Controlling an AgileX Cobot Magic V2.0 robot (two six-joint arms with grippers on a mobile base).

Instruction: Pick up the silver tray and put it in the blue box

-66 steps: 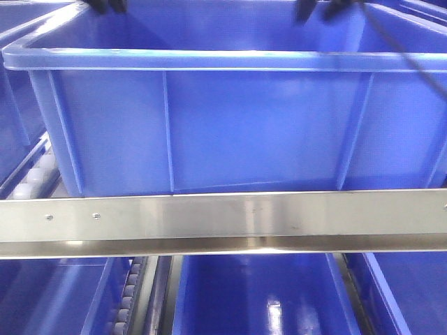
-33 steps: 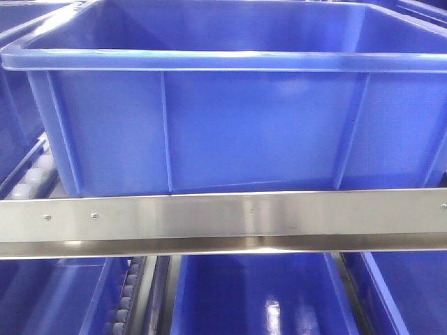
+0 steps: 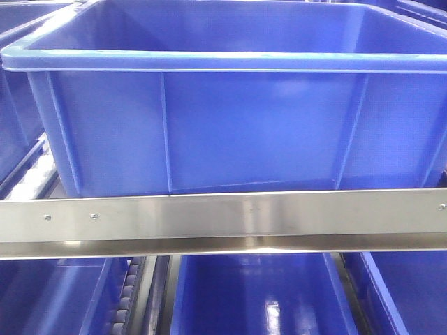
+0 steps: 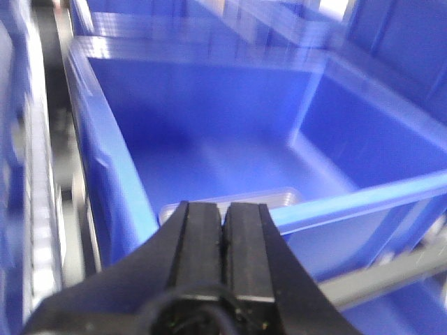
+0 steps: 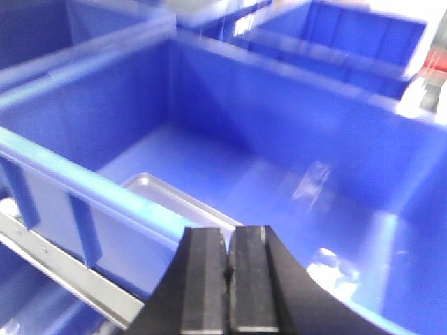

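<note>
Silver tray [image 5: 174, 202] lies flat on the floor of the blue box [image 3: 230, 125], close against the box's near wall. In the right wrist view its rounded corner and low raised rim show just past the box's rim; in the left wrist view only a pale strip of its edge [image 4: 230, 200] shows above the same rim, and the picture there is blurred. Nothing touches the tray.

Left gripper [image 4: 223, 230] hangs outside and above the near wall of the box, its two black fingers pressed together with nothing between them. Right gripper [image 5: 227, 272] is likewise above the near rim, fingers closed against each other and empty. Neither gripper shows in the front view.

From the front, the box fills most of the picture, its thick rolled rim on top and a few upright ribs on its smooth wall. A steel rail [image 3: 223, 220] with small screws runs across in front of its base. White rollers [image 3: 31, 174] show at the left beside the box. More blue crates [image 3: 258, 293] sit below the rail and to either side.
</note>
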